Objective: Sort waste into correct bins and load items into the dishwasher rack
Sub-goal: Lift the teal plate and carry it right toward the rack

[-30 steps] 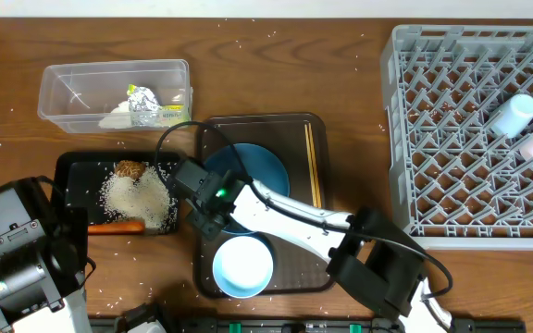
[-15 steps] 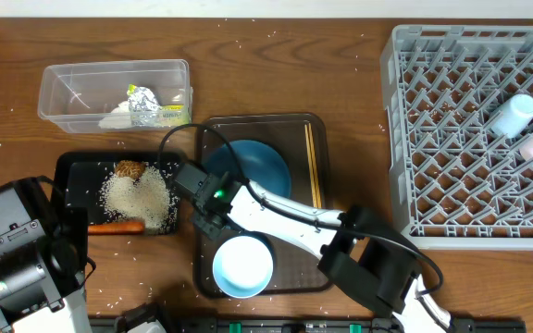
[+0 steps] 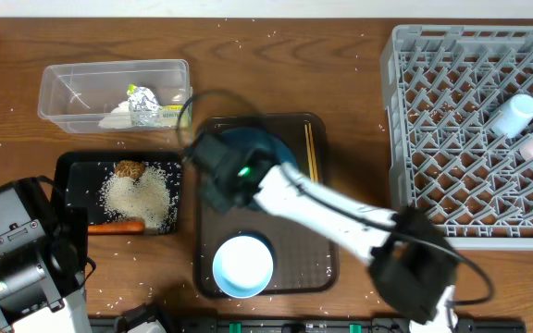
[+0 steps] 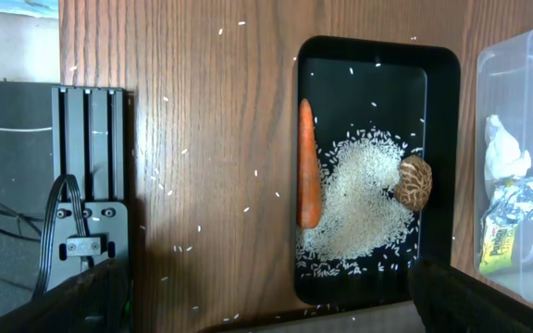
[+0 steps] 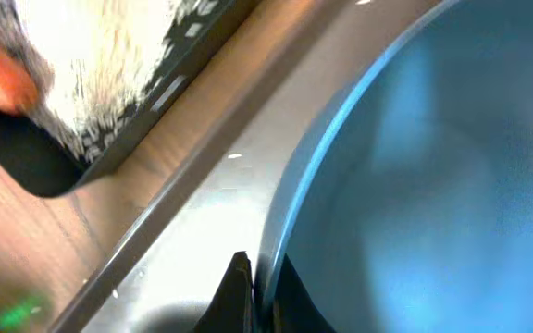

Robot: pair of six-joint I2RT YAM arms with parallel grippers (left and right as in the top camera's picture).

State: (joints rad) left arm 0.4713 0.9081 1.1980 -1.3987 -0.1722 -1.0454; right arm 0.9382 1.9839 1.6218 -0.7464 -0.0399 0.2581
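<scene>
Rice is lying heaped in the black tray, with the brown lump touching it and the carrot lying alongside. The foil ball, wrapper and tissue are resting in the clear tub. The white bowl is sitting upright near the blue dish, with the chopsticks lying beside that dish. Two pale cups are lying tipped in the rack.

The right arm hides most of the dark-blue dish. The clear tub runs off the left wrist frame. The right wrist view is motion-blurred.
</scene>
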